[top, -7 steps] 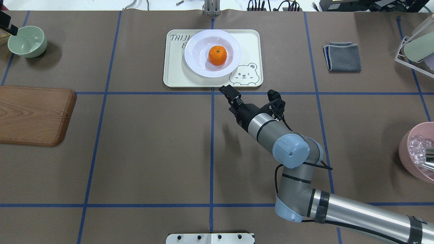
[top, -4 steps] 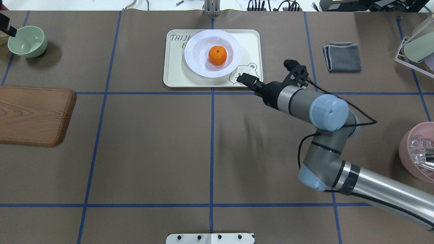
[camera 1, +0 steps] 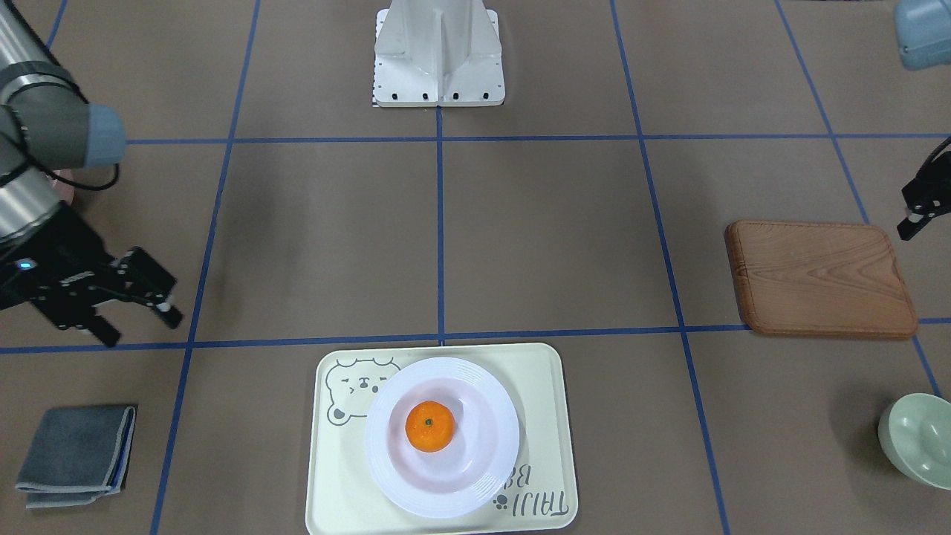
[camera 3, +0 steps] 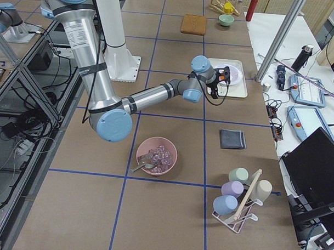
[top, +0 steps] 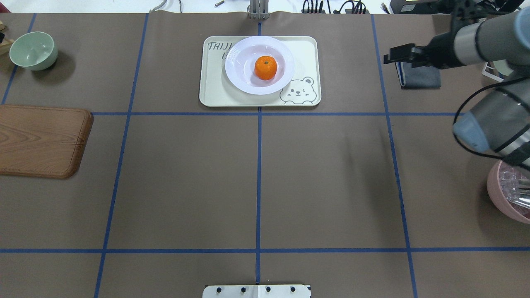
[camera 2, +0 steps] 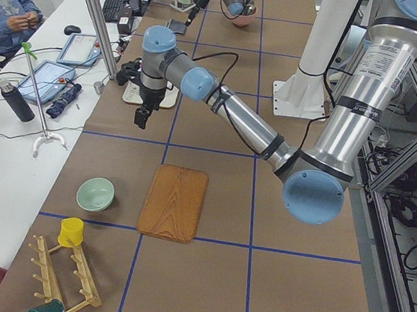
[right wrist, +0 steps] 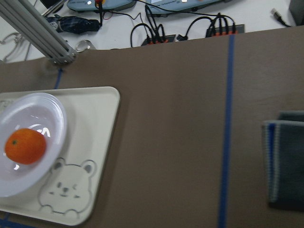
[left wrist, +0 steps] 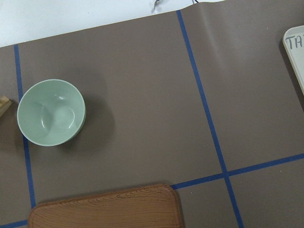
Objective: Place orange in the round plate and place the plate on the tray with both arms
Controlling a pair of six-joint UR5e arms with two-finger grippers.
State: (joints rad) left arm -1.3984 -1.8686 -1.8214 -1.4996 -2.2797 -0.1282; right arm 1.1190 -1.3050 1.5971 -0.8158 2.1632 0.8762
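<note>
The orange (top: 265, 68) (camera 1: 429, 426) lies in the middle of the white round plate (top: 242, 83) (camera 1: 391, 475). The plate stands on the cream bear tray (top: 215, 92) (camera 1: 334, 490) at the table's far centre. My right gripper (top: 391, 57) (camera 1: 143, 327) hovers open and empty, well to the right of the tray over the grey cloth. Its wrist view holds the orange (right wrist: 25, 146), the plate (right wrist: 50, 111) and the tray (right wrist: 97, 142). My left gripper (camera 1: 915, 215) is far off by the wooden board; it is empty, but I cannot tell whether it is open or closed.
A folded grey cloth (top: 419, 78) lies right of the tray. A mint-green bowl (top: 33, 50) (left wrist: 51, 112) and a brown wooden board (top: 41, 140) (left wrist: 109, 209) sit at the left. A pink bowl (top: 507, 194) and a cup rack (camera 3: 238, 199) stand at the right.
My right arm has swung away from the tray's front edge, rightward and back, and now hangs over the grey cloth. The left gripper has barely moved. Orange, plate and tray stayed put.
</note>
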